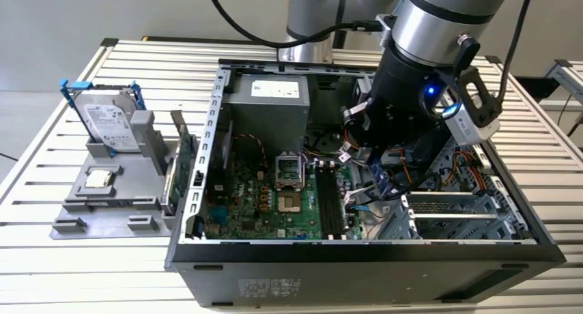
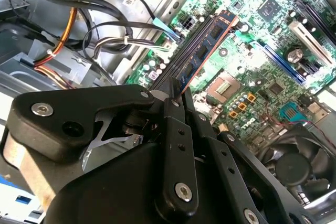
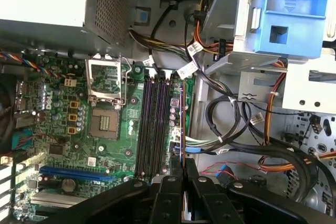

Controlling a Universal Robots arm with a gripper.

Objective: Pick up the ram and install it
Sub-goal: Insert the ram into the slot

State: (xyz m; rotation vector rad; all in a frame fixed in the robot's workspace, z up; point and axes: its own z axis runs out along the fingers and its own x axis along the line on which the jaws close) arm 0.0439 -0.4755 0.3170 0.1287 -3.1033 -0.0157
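Gripper [image 2: 176,100], nearest the lens in both wrist views, was found clenched on the long upper edge of the ram [image 2: 207,51], near its middle. The stick was carried edge-on between the jaws, so that it was reduced to a thin line in the first wrist view, while its blue-green face and black chips were exposed in the second wrist view. Its long axis was directed crosswise to the gripper and was laid parallel to the slots [image 3: 152,129] beyond it. Sideways, the ram was placed at the cable-side margin of the slot bank; whether it was over the outermost slot or just beside it could not be told. No contact with a slot was shown, and the ram was judged not yet seated. The decisive relation was therefore read as one of height and slight lateral offset, not of rotation. Farther off, the socket [image 3: 103,124] was seen on the motherboard [image 3: 131,129], apart from the ram, and cables [image 3: 273,153] were bundled on the opposite side. In the exterior view the arm [image 1: 437,27] was posed inside the open case [image 1: 364,249].
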